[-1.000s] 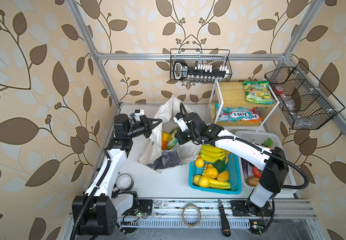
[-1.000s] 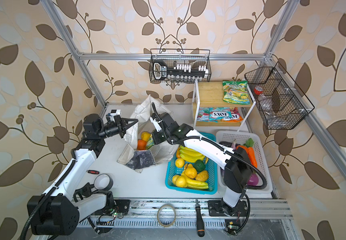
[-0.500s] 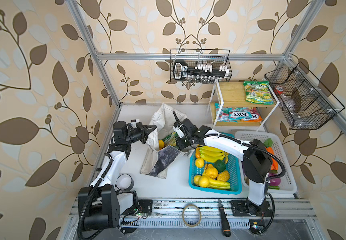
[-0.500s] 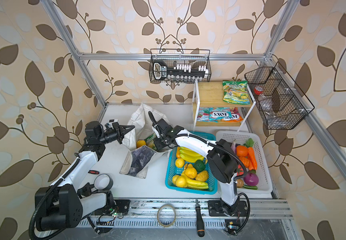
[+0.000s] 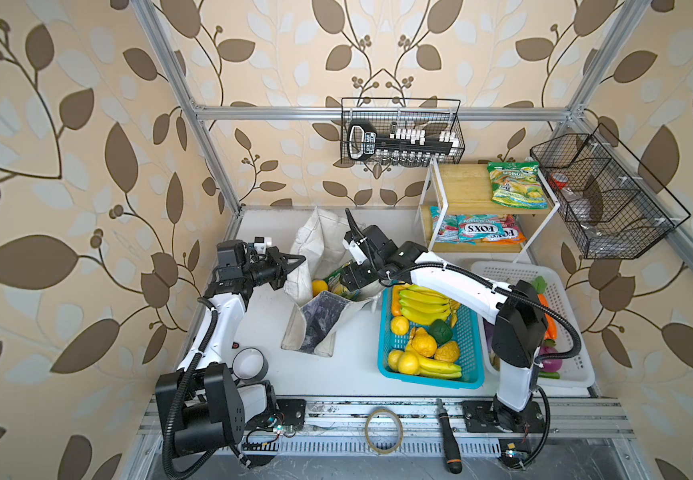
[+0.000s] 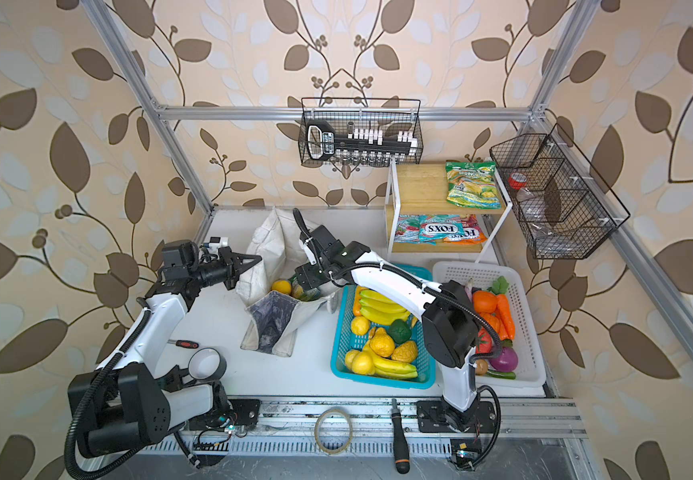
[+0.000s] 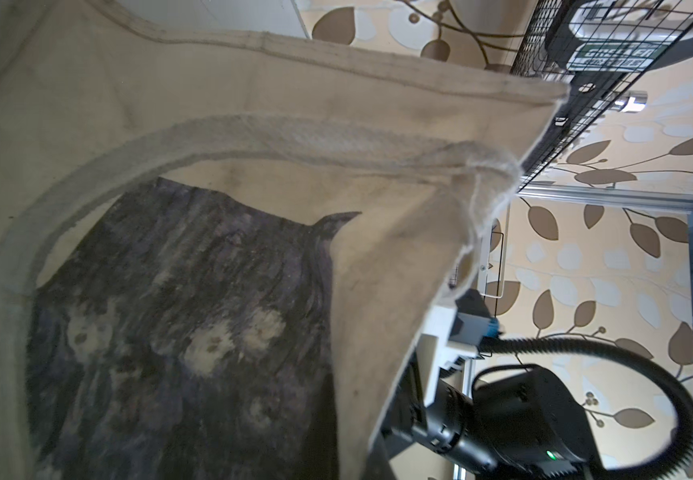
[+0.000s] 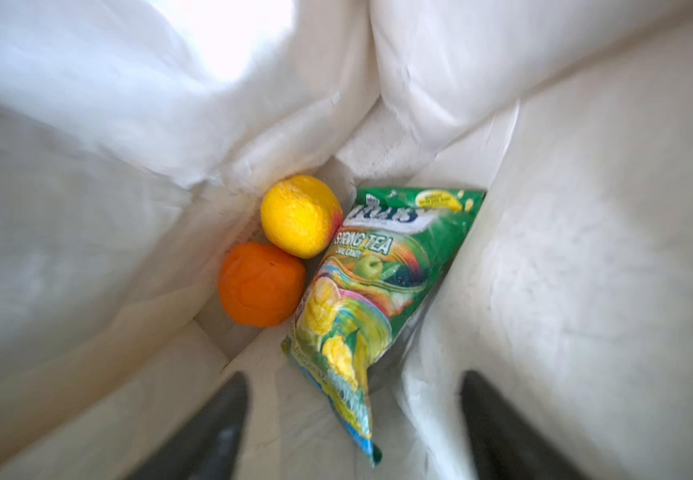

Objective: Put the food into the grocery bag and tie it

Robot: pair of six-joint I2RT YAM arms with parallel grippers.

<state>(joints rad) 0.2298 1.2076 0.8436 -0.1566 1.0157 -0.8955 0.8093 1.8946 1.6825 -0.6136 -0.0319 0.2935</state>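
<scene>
The off-white grocery bag (image 5: 315, 328) (image 6: 272, 320) stands open at the table's middle, its dark mottled panel facing front. My left gripper (image 5: 294, 262) (image 6: 255, 259) is shut on the bag's left rim; in the left wrist view the bag's fabric (image 7: 211, 311) hides the jaws. My right gripper (image 8: 357, 424) (image 5: 351, 276) is open inside the bag's mouth. Ahead of its fingers a green-and-yellow snack packet (image 8: 378, 291) lies loose against the bag's wall, beside an orange fruit (image 8: 259, 284) and a yellow fruit (image 8: 301, 216). Another green packet (image 5: 515, 185) lies on the wooden shelf.
Right of the bag stands a blue basket (image 5: 432, 380) of bananas and yellow fruit, touching it. A white basket (image 5: 511, 270) of vegetables sits further right. The shelf (image 5: 461, 187) holds FOX'S packets below. A tape roll (image 5: 249, 363) and a screwdriver (image 6: 182, 344) lie front centre.
My right gripper has opened and let go of the green packet, which now lies in the bag. The left gripper keeps its hold on the rim, slightly lower and further left.
</scene>
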